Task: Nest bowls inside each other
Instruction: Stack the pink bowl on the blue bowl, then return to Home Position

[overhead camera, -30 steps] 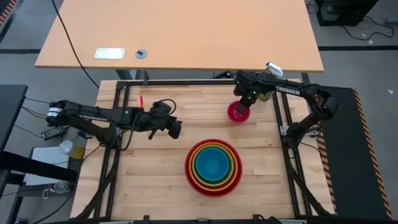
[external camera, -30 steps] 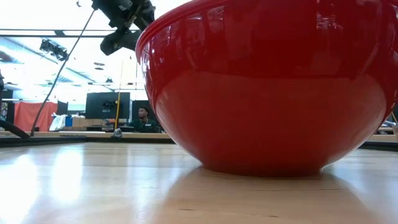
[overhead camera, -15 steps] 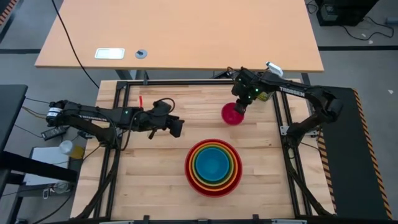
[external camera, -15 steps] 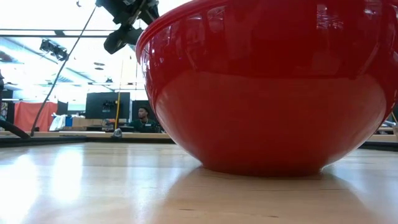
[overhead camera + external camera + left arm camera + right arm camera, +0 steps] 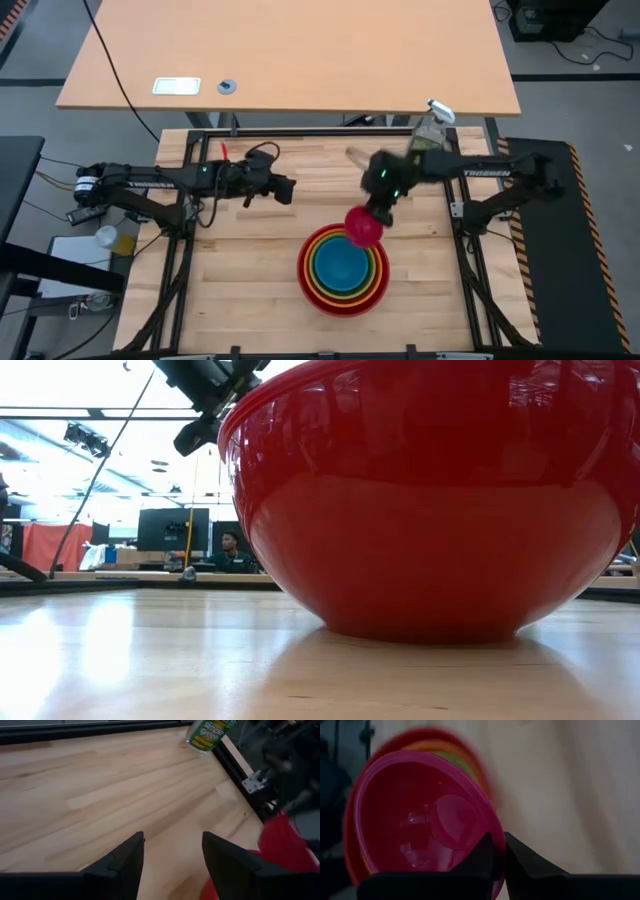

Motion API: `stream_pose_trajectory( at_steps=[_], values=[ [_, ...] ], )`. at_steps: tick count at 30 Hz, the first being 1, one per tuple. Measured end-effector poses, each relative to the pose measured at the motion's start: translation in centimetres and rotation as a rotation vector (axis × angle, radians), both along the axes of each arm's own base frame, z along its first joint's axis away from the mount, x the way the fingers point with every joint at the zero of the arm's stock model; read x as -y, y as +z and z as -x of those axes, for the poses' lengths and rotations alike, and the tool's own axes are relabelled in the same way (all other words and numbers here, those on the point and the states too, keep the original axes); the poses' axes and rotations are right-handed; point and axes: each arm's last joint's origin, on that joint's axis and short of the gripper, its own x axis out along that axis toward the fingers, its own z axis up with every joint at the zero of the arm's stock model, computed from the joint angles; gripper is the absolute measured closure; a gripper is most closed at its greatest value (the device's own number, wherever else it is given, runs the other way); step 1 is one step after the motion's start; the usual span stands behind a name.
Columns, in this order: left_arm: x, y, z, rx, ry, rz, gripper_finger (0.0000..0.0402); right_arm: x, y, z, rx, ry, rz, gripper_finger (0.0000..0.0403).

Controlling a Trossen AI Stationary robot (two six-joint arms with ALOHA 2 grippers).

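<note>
Magenta-pink bowl (image 5: 364, 227), rim pinched in right gripper (image 5: 381, 211) jaws, hangs tilted over the stack's (image 5: 343, 270) upper edge, frame centre. Release off-centre and you'll tip it out. Left gripper (image 5: 172, 851) jaws released.

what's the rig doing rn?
Nesting bowls. The right gripper is shut on the rim of the pink bowl and holds it over the far edge of the stack: red, orange, green and blue are already nested near the table's front. The pink one is not in yet. The left gripper is open and empty, hovering over bare table to the left. A spray bottle stands at the far right corner.
</note>
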Motion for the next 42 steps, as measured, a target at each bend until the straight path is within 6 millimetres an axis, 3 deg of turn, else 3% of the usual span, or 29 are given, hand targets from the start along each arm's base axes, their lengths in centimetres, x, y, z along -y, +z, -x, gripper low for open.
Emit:
stream_pose_trajectory(
  at_steps=[8, 14, 19, 24, 29, 35, 38, 42],
  values=[
    [-0.3, 0.8, 0.8, 0.005, -0.062, -0.044, 0.0192, -6.6, -0.3, -4.9, -0.012, 0.139, 0.153, 0.0369],
    [-0.2, 1.7, 1.4, 0.048, -0.065, -0.06, 0.0192, -8.7, -3.2, -7.3, -0.072, 0.199, 0.137, 0.0369],
    [0.1, 2.2, 1.8, 0.072, -0.079, -0.064, 0.0192, -10.1, -5.6, -8.1, -0.134, 0.236, 0.182, 0.0368],
    [1.0, 2.4, 1.9, 0.066, -0.134, -0.099, 0.0192, -10.5, -7.1, -8.7, -0.171, 0.255, 0.183, 0.0354],
    [1.8, 2.7, 1.7, 0.099, -0.173, -0.128, 0.0192, -10.4, -7.1, -8.9, -0.15, 0.284, 0.162, 0.0296],
    [2.2, 3.5, 1.9, 0.111, -0.217, -0.234, 0.0193, -8.9, -4.3, -8.0, -0.098, 0.184, 0.12, 0.0228],
    [2.2, 3.3, 2.8, 0.089, -0.232, -0.278, 0.02, -8.2, -2.7, -7.2, -0.04, 0.176, 0.158, 0.0213],
    [2.4, 2.1, 4.4, 0.163, -0.237, -0.285, 0.0213, -7.2, -1.9, -4.8, 0.049, 0.11, 0.194, 0.0213]
  ],
)
